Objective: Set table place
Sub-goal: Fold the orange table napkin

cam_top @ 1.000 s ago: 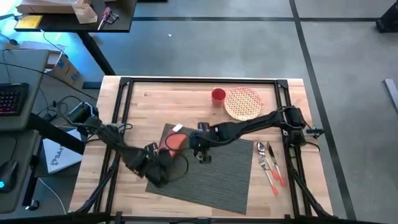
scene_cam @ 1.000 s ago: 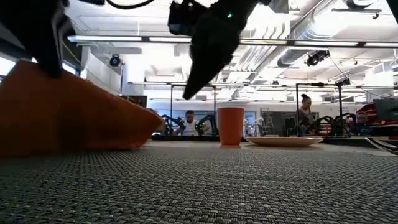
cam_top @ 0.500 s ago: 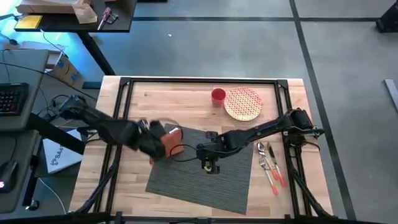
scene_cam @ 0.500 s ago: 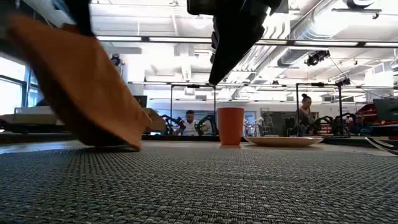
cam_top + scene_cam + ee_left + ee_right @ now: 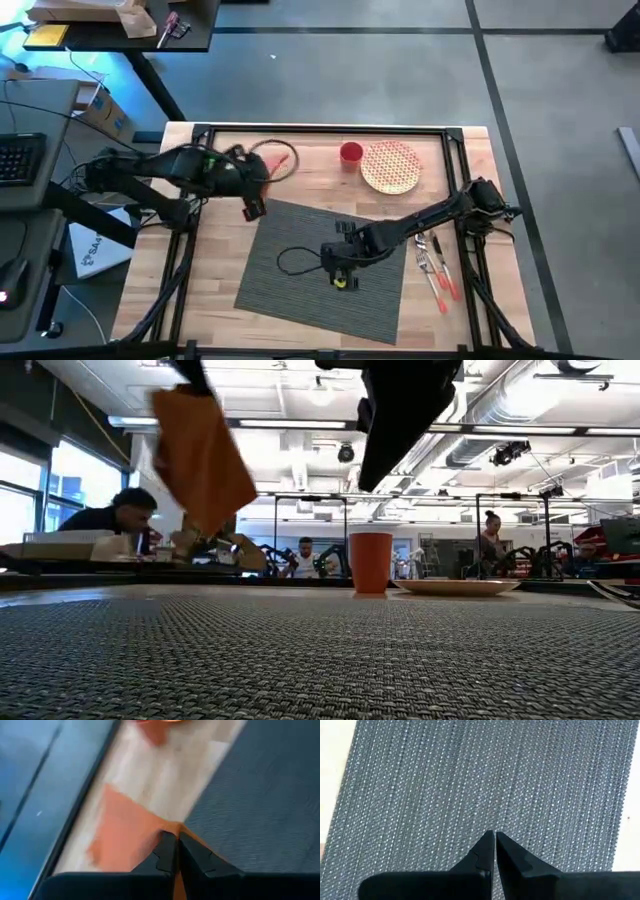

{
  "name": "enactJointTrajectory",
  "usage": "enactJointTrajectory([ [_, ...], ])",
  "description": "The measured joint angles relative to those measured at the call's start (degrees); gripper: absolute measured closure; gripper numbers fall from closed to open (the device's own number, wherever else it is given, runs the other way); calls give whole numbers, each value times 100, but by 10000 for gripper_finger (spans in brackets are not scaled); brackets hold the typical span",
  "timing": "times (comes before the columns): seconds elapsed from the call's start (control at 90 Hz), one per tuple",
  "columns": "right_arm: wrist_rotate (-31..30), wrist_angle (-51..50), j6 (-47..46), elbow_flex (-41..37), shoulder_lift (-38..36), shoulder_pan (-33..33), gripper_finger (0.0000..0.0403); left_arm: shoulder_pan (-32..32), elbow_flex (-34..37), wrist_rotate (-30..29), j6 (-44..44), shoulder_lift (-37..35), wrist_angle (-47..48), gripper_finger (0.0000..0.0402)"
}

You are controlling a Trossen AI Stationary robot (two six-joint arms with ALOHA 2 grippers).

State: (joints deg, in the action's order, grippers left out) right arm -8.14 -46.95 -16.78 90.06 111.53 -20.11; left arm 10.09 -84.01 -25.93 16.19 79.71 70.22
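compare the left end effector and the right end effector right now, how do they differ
The left end effector is shut on the orange napkin, lifted clear above the table; the right end effector is shut on nothing.
The left one is at the table's far left, beyond the placemat; the right one hangs over the placemat's middle.
Both are closed, and neither touches the placemat.

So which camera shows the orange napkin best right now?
Low view: the napkin hangs clear in the air, off the placemat. Left wrist view shows it pinched by the left gripper; high view barely shows it; right wrist view misses it.
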Motion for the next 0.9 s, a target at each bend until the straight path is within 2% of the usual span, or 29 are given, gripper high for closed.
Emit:
enactJointTrajectory([
  [0.122, -19, -74, -138, 0, 0, -62, 403, 512, 279, 319, -63, 964, -197, 401],
  [0.222, -20, -173, -270, 0, 0, -133, 403, 962, 560, 675, 223, 1805, -848, 401],
  [0.378, -37, -306, -473, 0, 0, -264, 403, 1551, 514, 1035, 564, 2836, -1463, 401],
  [0.589, -273, -468, -747, 2, 0, -429, 403, 1799, 340, 1272, 1114, 3045, -1996, 401],
  [0.8, -335, -939, -740, 4, 0, -452, 403, 1808, 416, 1895, 1465, 3064, -2475, 401],
  [0.9, -337, -982, -761, 3, -3, -467, 403, 1755, 442, 2491, 1747, 3064, -2438, 392],
])
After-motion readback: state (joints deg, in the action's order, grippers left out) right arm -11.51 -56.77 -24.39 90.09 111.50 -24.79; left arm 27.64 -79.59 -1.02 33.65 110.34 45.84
